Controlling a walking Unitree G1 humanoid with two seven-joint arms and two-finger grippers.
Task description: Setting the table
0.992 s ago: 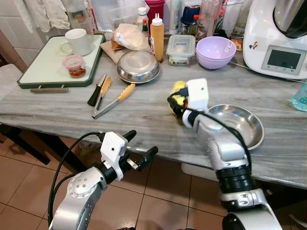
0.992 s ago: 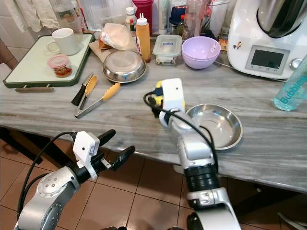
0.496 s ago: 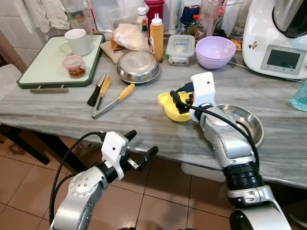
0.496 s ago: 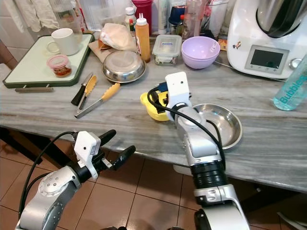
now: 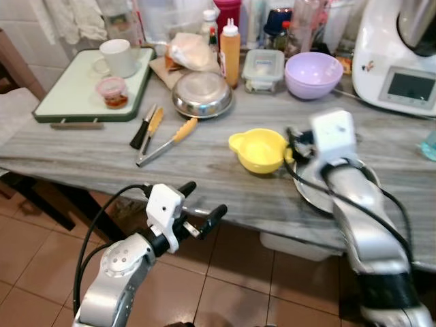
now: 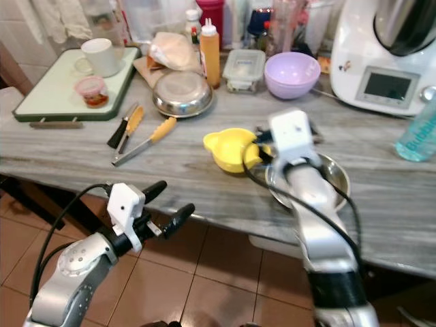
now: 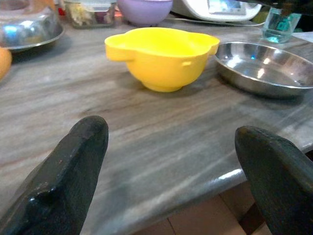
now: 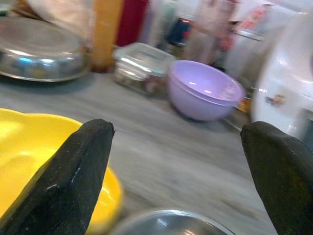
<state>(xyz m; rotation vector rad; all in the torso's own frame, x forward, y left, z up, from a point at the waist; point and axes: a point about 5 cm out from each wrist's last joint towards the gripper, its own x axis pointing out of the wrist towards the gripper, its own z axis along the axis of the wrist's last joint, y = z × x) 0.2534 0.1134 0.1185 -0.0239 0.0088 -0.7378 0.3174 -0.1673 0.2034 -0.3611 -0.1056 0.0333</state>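
A yellow bowl (image 5: 259, 150) with small side handles sits upright on the grey marble table (image 5: 204, 163), just left of a shallow steel dish (image 6: 338, 182). My right gripper (image 5: 294, 142) hovers over the dish's left rim, right beside the bowl. It is open, its fingers (image 8: 68, 181) spread wide with nothing between them, and the bowl (image 8: 29, 161) lies under one finger. My left gripper (image 5: 202, 199) is open and empty, just in front of the table's front edge, pointing at the bowl (image 7: 164, 56) and the dish (image 7: 266, 66).
Tongs (image 5: 167, 139) and a knife (image 5: 139, 129) lie left of the bowl. Behind stand a domed steel bowl (image 5: 202, 95), an orange sauce bottle (image 5: 231, 51), a glass container (image 5: 262, 68), a purple bowl (image 5: 313, 73) and a white appliance (image 5: 402, 68). A green tray (image 5: 75, 102) holds a mug (image 5: 116, 58).
My right gripper set the yellow bowl on the table, let go, and drew back right over the steel dish. The left arm stayed put; the camera shifted slightly.
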